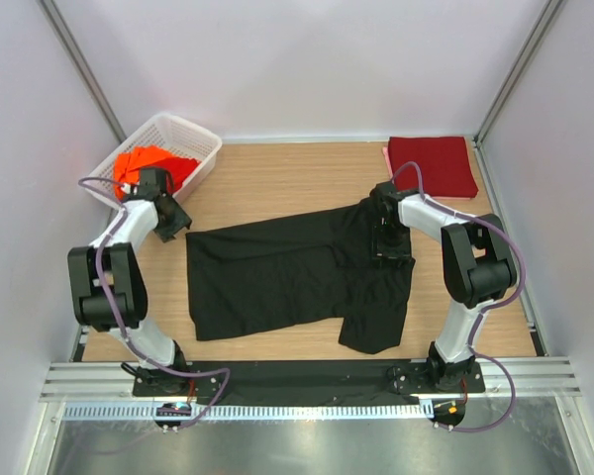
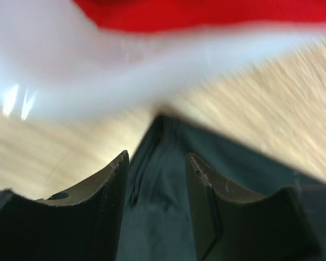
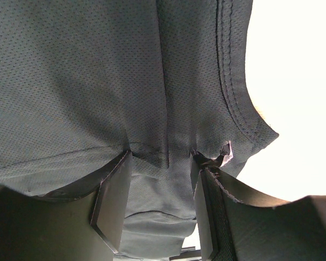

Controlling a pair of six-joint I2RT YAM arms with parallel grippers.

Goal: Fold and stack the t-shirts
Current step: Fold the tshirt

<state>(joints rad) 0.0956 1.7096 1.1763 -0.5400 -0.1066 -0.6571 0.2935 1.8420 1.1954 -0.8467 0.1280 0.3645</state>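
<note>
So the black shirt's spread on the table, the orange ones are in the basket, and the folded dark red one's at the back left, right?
Wrong side: the top view shows the folded dark red shirt at the back right. The black shirt is spread on the table and the orange ones are in the basket, as you said.

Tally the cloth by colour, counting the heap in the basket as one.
Black t-shirt, spread out: 1
Dark red folded shirt: 1
Orange-red heap in the white basket: 1 (how many shirts it holds cannot be told)
Total: 3
</note>
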